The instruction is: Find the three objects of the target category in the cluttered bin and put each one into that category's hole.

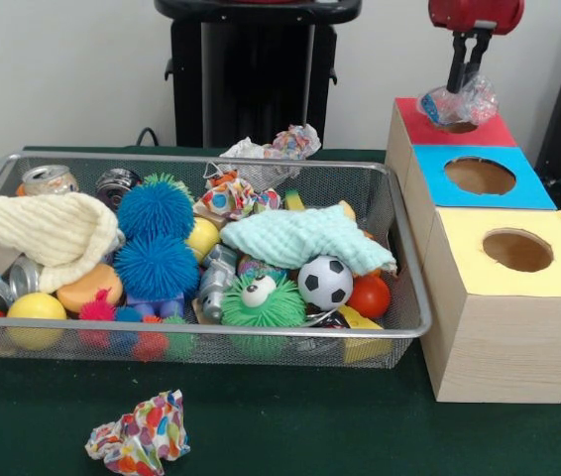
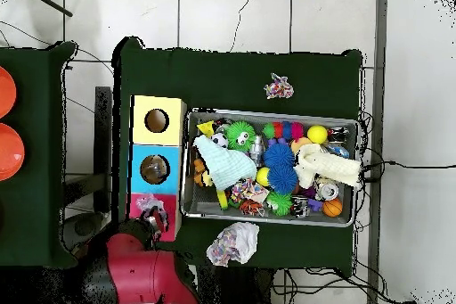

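Gripper (image 1: 464,81) clamped on crumpled plastic wad (image 1: 456,103), hanging directly over red box hole (image 1: 456,126) at bench corner. Wad just above opening; straight drop likely next. Wire bin (image 1: 407,260) right beside the boxes.

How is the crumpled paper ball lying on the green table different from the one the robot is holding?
The table ball lies loose in front of the wire bin; the held ball hangs in the gripper over the red box's hole. The table ball shows bright spots; the held one looks paler, shinier. Both are crumpled wads.
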